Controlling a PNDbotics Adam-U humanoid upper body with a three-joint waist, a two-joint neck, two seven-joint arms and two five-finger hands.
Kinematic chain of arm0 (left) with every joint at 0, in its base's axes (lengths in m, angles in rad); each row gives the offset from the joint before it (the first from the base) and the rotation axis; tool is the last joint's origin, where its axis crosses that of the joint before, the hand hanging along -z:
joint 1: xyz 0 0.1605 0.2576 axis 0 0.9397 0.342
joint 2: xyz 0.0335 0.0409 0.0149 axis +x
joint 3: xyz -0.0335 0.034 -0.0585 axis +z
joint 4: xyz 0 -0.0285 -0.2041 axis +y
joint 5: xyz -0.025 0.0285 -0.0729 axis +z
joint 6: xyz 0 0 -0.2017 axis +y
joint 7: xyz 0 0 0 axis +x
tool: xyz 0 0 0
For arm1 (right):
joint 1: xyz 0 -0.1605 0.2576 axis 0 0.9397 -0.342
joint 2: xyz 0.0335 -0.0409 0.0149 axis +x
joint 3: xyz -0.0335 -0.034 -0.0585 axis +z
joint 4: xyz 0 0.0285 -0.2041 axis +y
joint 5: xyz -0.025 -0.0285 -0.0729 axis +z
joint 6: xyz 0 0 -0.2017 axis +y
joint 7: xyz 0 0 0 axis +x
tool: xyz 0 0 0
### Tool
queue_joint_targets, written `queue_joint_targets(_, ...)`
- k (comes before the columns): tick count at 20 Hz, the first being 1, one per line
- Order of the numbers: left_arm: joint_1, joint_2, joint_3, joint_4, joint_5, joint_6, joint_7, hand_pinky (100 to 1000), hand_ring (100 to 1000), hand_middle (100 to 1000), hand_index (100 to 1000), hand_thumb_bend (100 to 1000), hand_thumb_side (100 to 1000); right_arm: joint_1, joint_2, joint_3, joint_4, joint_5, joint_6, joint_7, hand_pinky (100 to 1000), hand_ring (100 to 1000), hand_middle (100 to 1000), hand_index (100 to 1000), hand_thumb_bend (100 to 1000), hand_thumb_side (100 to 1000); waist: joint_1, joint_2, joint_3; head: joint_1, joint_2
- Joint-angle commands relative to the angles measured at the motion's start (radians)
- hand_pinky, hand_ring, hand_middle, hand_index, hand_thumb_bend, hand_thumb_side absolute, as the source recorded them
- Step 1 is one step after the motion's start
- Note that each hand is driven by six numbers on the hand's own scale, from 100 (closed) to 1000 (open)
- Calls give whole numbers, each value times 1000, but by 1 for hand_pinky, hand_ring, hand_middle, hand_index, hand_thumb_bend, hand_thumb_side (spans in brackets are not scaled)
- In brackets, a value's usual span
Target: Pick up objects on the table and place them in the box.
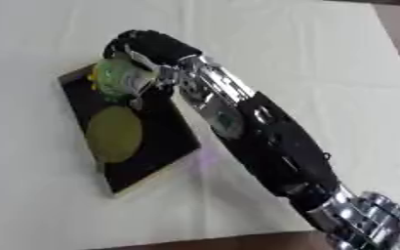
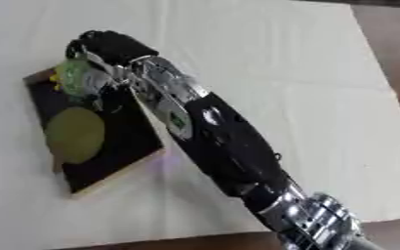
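My right robot hand [image 1: 148, 46] is curled round a small green object [image 1: 118, 78], holding it over the far end of the box [image 1: 156, 141] on the desk [image 1: 323, 58]. I judge it light and slick-surfaced, best held across its middle. It looks rounded, bright green with pale glossy patches. A flat olive disc [image 1: 114, 134] already lies in the box.

right hand [image 1: 148, 46] hides part of the green object [image 1: 118, 78].
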Motion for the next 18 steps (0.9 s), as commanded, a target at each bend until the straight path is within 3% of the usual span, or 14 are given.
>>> queue_joint_targets(1,-6,14,2,-17,4,-2,-4,724,819,846,848,486,674,-17,-7,5,-48,50,-22,10,957,893,796,895,424,153,13,-22,-1,-4,2)
queue_joint_targets(5,-5,15,2,-17,4,-2,-3,724,819,845,849,487,674,-17,-11,5,-83,162,-75,47,971,920,833,904,462,145,13,-24,-2,-3,4)
queue_joint_targets(9,-8,16,1,-17,5,-3,-5,724,819,843,848,488,673,-12,-7,1,-79,140,-102,88,974,922,836,909,418,170,13,-25,-2,-2,4)
queue_joint_targets(10,-8,17,2,-17,5,-3,-4,724,819,843,848,487,673,-10,-6,1,-74,123,-106,98,976,920,835,907,494,100,13,-25,-1,-2,4)
queue_joint_targets(11,-8,17,2,-17,5,-3,-4,724,819,843,848,487,673,-9,-5,0,-68,101,-109,114,977,919,835,904,559,100,13,-24,-1,-2,4)
queue_joint_targets(12,-8,17,2,-17,5,-3,-4,723,819,843,848,488,673,-9,-5,-4,-67,81,-107,121,976,910,827,899,470,100,13,-24,-1,-1,4)
queue_joint_targets(15,-9,17,1,-17,6,-3,-5,723,819,842,848,485,674,-10,-7,-11,-73,47,-83,112,970,901,819,901,497,100,12,-24,-1,-2,1)
queue_joint_targets(18,-9,17,2,-17,5,-2,-3,723,818,841,846,485,673,-9,-14,-18,-101,29,-58,89,968,895,809,906,407,100,13,-24,-2,-1,1)
